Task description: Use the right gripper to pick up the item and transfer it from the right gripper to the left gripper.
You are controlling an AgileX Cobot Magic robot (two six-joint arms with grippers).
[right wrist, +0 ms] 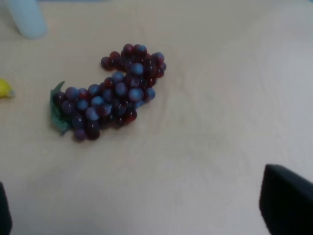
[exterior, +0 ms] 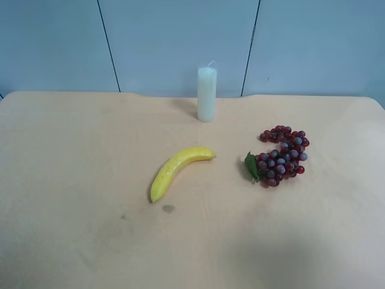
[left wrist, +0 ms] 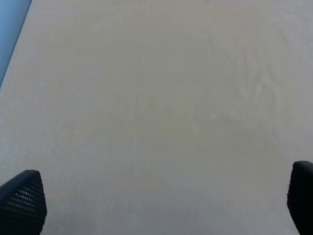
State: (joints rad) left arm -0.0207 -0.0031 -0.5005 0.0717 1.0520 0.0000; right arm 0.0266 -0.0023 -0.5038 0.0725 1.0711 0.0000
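The item, a bunch of dark red and purple-blue grapes (exterior: 281,156) with a green leaf, lies on the table at the exterior high view's right. It also shows in the right wrist view (right wrist: 112,93), lying flat and apart from the gripper. My right gripper (right wrist: 144,208) is open and empty, with only its black fingertips (right wrist: 286,200) at the frame's edges. My left gripper (left wrist: 161,200) is open and empty over bare tabletop, its fingertips (left wrist: 22,200) wide apart. Neither arm shows in the exterior high view.
A yellow banana (exterior: 177,170) lies mid-table; its tip shows in the right wrist view (right wrist: 5,89). A white pillar candle (exterior: 207,94) stands upright at the back. The beige table (exterior: 72,180) has a small dark spot (exterior: 168,209). A blue wall stands behind.
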